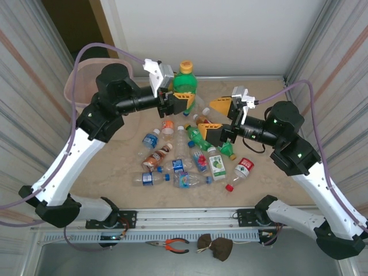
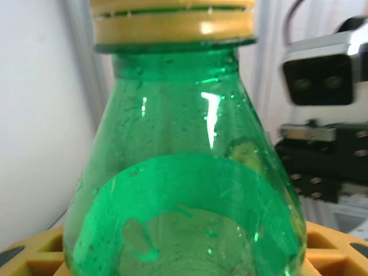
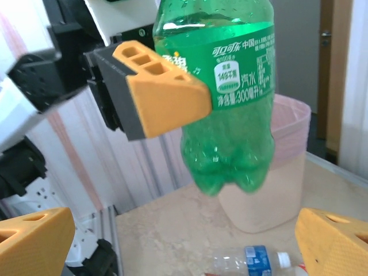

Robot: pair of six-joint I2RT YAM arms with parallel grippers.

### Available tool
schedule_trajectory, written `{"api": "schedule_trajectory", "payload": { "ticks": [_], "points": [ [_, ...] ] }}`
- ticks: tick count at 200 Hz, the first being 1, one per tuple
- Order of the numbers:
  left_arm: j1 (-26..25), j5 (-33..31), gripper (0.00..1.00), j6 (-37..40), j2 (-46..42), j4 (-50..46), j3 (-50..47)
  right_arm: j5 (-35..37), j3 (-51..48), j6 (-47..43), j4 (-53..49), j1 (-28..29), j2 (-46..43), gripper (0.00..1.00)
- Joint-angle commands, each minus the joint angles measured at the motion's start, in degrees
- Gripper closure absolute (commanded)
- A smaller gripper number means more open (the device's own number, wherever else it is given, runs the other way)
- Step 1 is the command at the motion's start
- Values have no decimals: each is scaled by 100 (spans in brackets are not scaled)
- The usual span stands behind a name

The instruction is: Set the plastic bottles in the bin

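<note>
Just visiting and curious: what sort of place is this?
Probably a robotics lab's test cell: two arms bolted to a walled-in table, practice bottles strewn on it, pliers lying out front.

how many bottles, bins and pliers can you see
held bottle: 1
loose bottles: about 13, the pile overlaps
bin: 1
pliers: 1
total: about 16
</note>
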Motion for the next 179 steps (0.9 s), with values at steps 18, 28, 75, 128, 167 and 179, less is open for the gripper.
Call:
{"api": "schedule_trajectory", "payload": {
  "ticks": [18, 28, 75, 128, 167, 179],
  "points": [
    [607, -1583, 50, 486, -181, -1335, 601, 756, 375, -559, -724, 43, -114, 3],
    [815, -1828, 50, 458, -169, -1495, 681, 881, 400, -614, -794, 36, -116, 4],
    [2290, -1932, 50, -55, -72, -1892, 842, 1235, 429, -776, -1010, 24, -99, 5],
    [3101, -2430, 51, 254, 526, -2554, 1083, 1330, 426, -857, -1055, 19, -36, 6],
    [3650, -2363, 51, 265, 1137, -2910, 1249, 1307, 446, -867, -1049, 16, 13, 7],
    [3776, -2338, 51, 292, 1379, -3022, 1316, 1339, 446, -868, -1064, 21, 31, 7]
  ]
}}
